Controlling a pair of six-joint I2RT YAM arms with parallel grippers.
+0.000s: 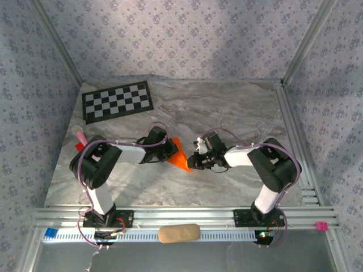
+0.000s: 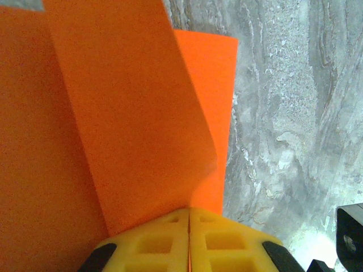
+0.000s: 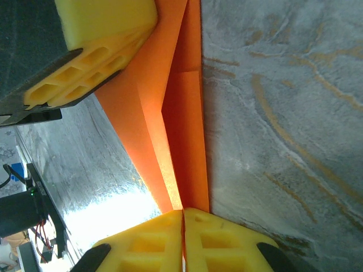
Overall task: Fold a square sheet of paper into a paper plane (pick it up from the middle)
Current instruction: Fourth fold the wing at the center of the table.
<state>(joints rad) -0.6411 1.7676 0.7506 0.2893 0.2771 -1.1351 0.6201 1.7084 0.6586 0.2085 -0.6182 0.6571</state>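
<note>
The square sheet of paper [image 1: 180,157] is bright orange and folded into a pointed, creased shape in the middle of the marble table. My left gripper [image 1: 171,152] is shut on its left side, and my right gripper [image 1: 192,163] is shut on its right tip. In the left wrist view the yellow fingertips [image 2: 170,238] press together on the paper [image 2: 130,113], whose flaps overlap. Seen from the right wrist, my right gripper [image 3: 182,214] pinches the narrow end of the paper [image 3: 184,124], and the left gripper's yellow fingers [image 3: 96,51] clamp the far end.
A black-and-white checkerboard sheet [image 1: 117,101] lies at the back left. A small red and pink object [image 1: 80,140] sits by the left edge. On the front rail are a tan oval pad [image 1: 179,233], a blue block [image 1: 51,232] and a pink block [image 1: 321,226].
</note>
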